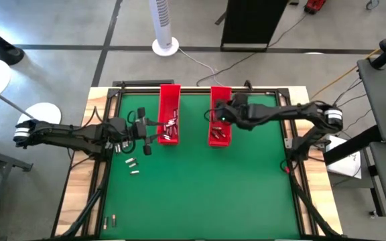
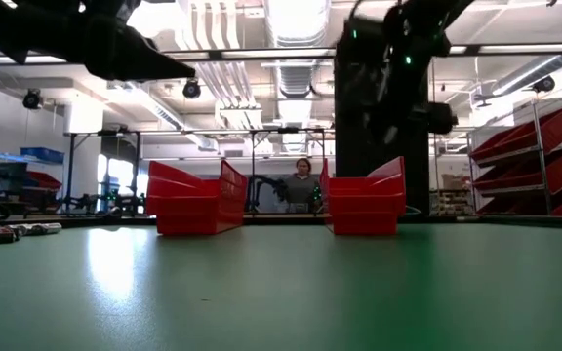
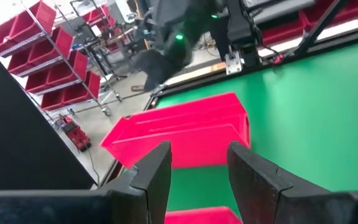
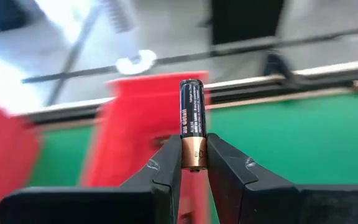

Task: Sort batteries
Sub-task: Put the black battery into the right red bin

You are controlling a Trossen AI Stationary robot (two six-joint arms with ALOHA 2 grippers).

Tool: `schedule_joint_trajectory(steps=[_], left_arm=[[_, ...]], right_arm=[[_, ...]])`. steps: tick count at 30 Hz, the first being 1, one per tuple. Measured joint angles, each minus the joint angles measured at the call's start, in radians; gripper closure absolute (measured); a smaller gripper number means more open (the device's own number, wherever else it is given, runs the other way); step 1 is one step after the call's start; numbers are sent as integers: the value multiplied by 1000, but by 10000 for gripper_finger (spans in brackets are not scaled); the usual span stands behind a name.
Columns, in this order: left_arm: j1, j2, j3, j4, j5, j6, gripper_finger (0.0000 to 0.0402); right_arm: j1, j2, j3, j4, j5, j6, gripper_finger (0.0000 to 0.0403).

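While clamped on an upright black-and-copper cylindrical battery by its copper end, the right gripper hangs above the right long red plastic tray; left of that tray, beside the left red tray, the left gripper stands parted and empty, loose silvery batteries lying nearby on the green mat.
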Motion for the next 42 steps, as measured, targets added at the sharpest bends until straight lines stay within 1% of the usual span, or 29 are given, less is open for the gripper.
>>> schedule_joint_trajectory(steps=[5, 7, 11, 14, 18, 21, 24, 29, 33, 39, 41, 42], left_arm=[[0, 0, 0, 15, 0, -16, 265], [0, 0, 0, 15, 1, -18, 265], [0, 0, 0, 16, 1, -19, 265], [0, 0, 0, 16, 1, -19, 265], [0, 0, 0, 9, 1, -23, 265], [0, 0, 0, -4, 2, -23, 265], [0, 0, 0, -7, 2, -22, 265], [0, 0, 0, -23, 2, -19, 265], [0, 0, 0, -23, 2, -19, 265], [0, 0, 0, -23, 2, -19, 265], [0, 0, 0, -21, 2, -19, 265], [0, 0, 0, -22, 2, -19, 265]], right_arm=[[77, 15, 0, 192, -51, -238, 330], [87, 27, 1, 226, -58, -268, 317], [73, 34, 1, 209, -58, -234, 280], [41, 34, 1, 201, -58, -160, 250], [-22, 31, 1, 200, -50, -112, 220], [-93, 31, 11, 199, -50, -109, 209], [-172, 30, 21, 197, -50, -98, 208], [-307, 30, 19, 166, -51, -1, 218], [-395, 29, -9, 139, -52, 101, 226], [-503, 29, -63, 111, -58, 175, 234], [-533, 33, -84, 109, -85, 206, 237], [-550, 38, -89, 109, -120, 210, 239]])
